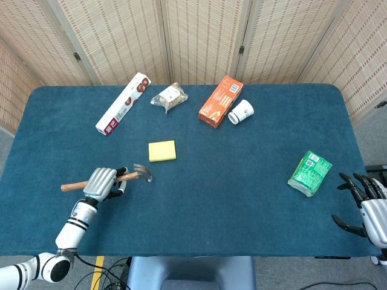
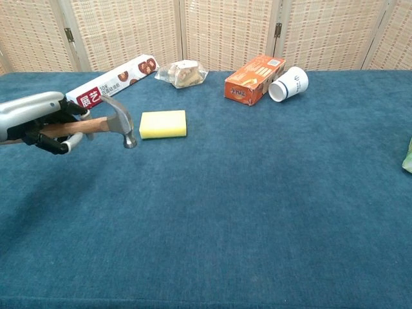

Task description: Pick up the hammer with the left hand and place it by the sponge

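Hammer (image 2: 118, 118) gripped by left robot hand (image 2: 40, 120), near sponge (image 2: 163, 124)

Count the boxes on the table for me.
2: a long white box at the back left, and an orange box at the back centre beside the white cup. None looks hidden.

Bare counter (image 1: 217, 181) lies between the left hand (image 1: 101, 182), gripping the hammer (image 1: 130, 175), and the sponge (image 1: 162, 150); nothing stands in that gap. The hammer's head is near the sponge's near-left corner. Behind the sponge, well apart from it, a long box (image 1: 123, 104), a bag (image 1: 169, 96), an orange box (image 1: 221, 101) and a tipped cup (image 1: 240, 112) line the far edge. A green packet (image 1: 310, 173) sits far right, near the right hand (image 1: 370, 202).
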You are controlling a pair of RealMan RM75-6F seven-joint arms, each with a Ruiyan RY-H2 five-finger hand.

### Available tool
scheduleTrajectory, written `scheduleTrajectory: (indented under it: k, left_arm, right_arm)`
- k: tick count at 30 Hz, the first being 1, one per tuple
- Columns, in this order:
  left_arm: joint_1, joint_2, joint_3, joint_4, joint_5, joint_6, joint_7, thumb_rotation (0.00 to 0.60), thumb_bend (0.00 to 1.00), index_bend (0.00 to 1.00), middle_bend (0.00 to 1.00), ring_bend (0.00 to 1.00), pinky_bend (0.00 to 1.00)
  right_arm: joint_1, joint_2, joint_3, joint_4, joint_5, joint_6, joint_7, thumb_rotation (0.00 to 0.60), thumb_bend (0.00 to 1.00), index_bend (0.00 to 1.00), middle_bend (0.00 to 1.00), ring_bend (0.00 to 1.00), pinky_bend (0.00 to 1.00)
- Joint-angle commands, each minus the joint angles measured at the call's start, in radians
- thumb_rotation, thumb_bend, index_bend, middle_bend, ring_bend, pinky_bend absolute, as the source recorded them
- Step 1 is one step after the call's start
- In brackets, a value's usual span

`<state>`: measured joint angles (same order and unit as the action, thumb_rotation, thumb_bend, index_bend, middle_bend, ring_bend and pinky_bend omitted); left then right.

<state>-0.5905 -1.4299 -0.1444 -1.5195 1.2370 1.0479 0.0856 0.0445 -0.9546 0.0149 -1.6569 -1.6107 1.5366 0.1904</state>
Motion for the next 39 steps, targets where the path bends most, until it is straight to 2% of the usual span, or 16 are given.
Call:
scheduleTrajectory:
  k: [1, 9, 21, 29, 34, 39]
  left_arm:
    - [-0.016, -0.002, -0.023, 0.018, 0.046, 0.014, -0.047, 0.600, 0.73, 0.69, 0.80, 0.65, 0.69]
    - [-0.077, -0.065, -0.059, 0.145, 0.095, 0.002, -0.103, 0.600, 0.74, 0.70, 0.81, 0.66, 0.69]
    - [-0.189, -0.211, -0.112, 0.509, 0.063, -0.083, -0.162, 0.600, 0.74, 0.71, 0.82, 0.67, 0.69]
    - [-0.225, -0.317, -0.090, 0.684, 0.078, -0.103, -0.184, 0.600, 0.74, 0.71, 0.82, 0.67, 0.69]
    - [-0.245, -0.374, -0.049, 0.791, 0.107, -0.123, -0.137, 0.600, 0.74, 0.71, 0.82, 0.67, 0.69]
    - [-0.246, -0.394, -0.043, 0.816, 0.116, -0.106, -0.125, 0.600, 0.74, 0.72, 0.82, 0.67, 0.69]
  right_arm:
    - [-0.001, 0.000, 0.000, 0.001, 0.001, 0.001, 0.000, 0.600, 0.12, 0.08, 0.32, 0.10, 0.12]
    - [-0.006, 0.002, -0.002, 0.005, 0.007, 0.001, 0.001, 0.600, 0.12, 0.08, 0.33, 0.10, 0.12]
    - [-0.011, 0.007, -0.001, -0.005, 0.023, -0.006, -0.011, 0.600, 0.12, 0.08, 0.33, 0.10, 0.12]
    - [-0.011, 0.012, 0.002, -0.025, 0.028, -0.009, -0.032, 0.600, 0.12, 0.08, 0.33, 0.10, 0.12]
    - [-0.010, 0.015, 0.003, -0.034, 0.029, -0.012, -0.043, 0.600, 0.12, 0.08, 0.33, 0.10, 0.12]
    - [-0.014, 0.013, 0.002, -0.032, 0.032, -0.011, -0.040, 0.600, 0.12, 0.08, 0.33, 0.10, 0.12]
